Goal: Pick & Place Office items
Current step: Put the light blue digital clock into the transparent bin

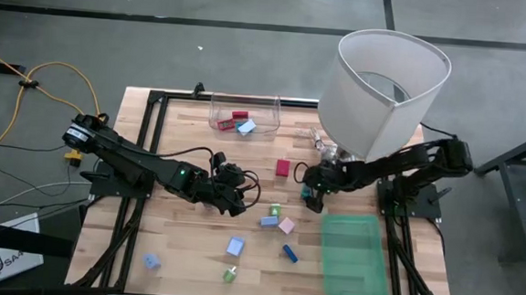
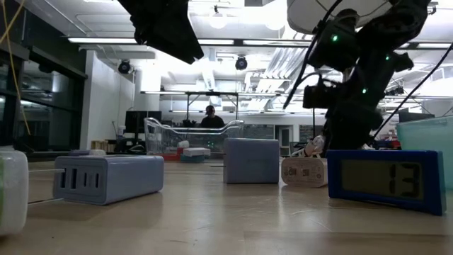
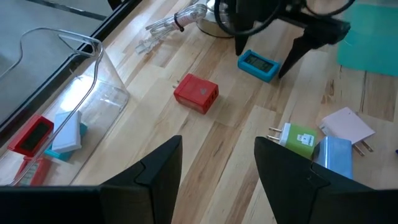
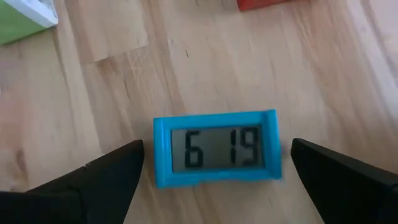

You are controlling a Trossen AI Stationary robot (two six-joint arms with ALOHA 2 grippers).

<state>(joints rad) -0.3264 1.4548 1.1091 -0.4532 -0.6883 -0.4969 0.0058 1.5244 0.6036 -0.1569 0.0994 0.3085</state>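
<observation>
Small office items lie scattered on the wooden table. A blue digital clock (image 4: 214, 149) lies flat with its display up. My right gripper (image 4: 217, 148) hovers over it, open, one finger on each side of its short ends, touching nothing. The left wrist view shows the same clock (image 3: 258, 65) below the right arm. My left gripper (image 3: 217, 171) is open and empty above the table's middle (image 1: 237, 196). A red charger (image 3: 196, 93), a green plug (image 3: 298, 138), a light blue block (image 3: 333, 158) and a pink-white piece (image 3: 347, 124) rest flat nearby.
A clear bin (image 1: 244, 114) at the far edge holds a red and a light blue piece. A green tray (image 1: 354, 254) lies at the near right. A big white lamp (image 1: 390, 87) stands over the right arm. More small pieces (image 1: 235, 246) lie toward the near edge.
</observation>
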